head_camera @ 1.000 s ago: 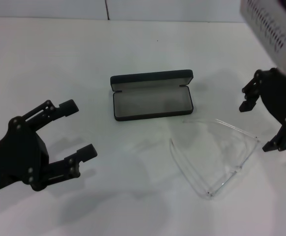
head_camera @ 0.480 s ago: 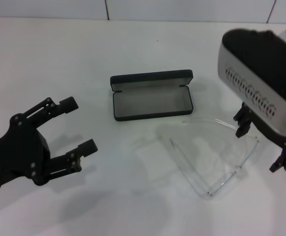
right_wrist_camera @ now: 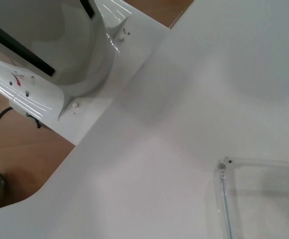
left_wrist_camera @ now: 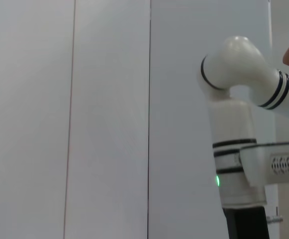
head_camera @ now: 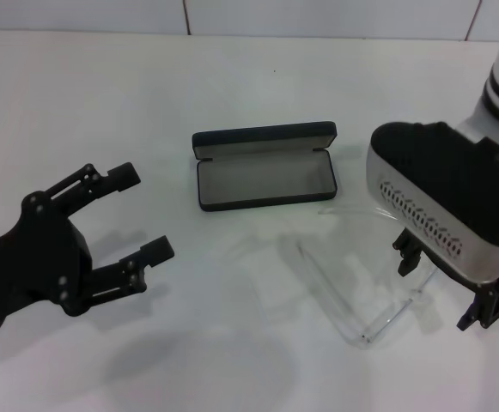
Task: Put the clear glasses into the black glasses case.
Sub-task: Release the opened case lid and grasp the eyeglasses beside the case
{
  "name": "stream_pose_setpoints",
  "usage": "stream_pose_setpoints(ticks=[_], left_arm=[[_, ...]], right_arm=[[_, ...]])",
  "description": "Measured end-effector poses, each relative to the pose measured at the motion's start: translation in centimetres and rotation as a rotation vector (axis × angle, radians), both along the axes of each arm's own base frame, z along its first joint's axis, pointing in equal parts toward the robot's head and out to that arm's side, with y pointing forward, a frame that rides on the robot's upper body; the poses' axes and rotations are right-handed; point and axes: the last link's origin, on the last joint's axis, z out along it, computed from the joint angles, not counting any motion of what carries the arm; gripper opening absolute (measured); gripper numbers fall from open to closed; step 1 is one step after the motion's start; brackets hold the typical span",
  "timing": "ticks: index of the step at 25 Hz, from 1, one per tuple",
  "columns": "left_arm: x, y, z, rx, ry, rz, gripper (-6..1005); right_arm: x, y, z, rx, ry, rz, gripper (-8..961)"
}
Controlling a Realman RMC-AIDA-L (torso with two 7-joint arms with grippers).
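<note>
The black glasses case [head_camera: 264, 168] lies open at the table's middle, its grey lining up and its lid tilted back. The clear glasses [head_camera: 339, 302] rest on the table to the case's front right with both temple arms unfolded; one hinge corner [right_wrist_camera: 224, 164] shows in the right wrist view. My right gripper [head_camera: 445, 283] hangs open over the right end of the glasses' front frame, one finger [head_camera: 407, 255] on each side of it, and hides that end. My left gripper [head_camera: 146, 212] stands open and empty at the left, well clear of the case.
The white table [head_camera: 258, 77] runs back to a pale wall. In the right wrist view the table's edge, the robot's white base [right_wrist_camera: 69, 55] and a wooden floor [right_wrist_camera: 15, 164] show. The left wrist view holds wall panels, my right arm [left_wrist_camera: 239, 124] and a bit of a person's hand at the right edge.
My right arm has swung down and toward the front, bringing its open gripper from beside the glasses to over their front frame. The left gripper has barely shifted.
</note>
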Motion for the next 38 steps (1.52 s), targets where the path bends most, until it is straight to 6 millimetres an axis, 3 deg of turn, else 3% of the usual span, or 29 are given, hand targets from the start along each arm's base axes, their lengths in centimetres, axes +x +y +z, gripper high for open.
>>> stream_pose_setpoints(ticks=[13,33,38], left_arm=[[0.1,0.8,-0.2,0.005,0.019,0.012,862],[-0.2,0.7,-0.5,-0.003,0.011,0.026,861],[-0.2,0.6,-0.5,-0.001,0.011,0.027,861]], right_arm=[[1.6,0.2,-2.7,-0.003,-0.020,0.069,809],[2.5,0.3,-4.4,0.007,-0.010,0.111,787],[2.8,0.3,-4.5,0.004,0.005,0.116,702]])
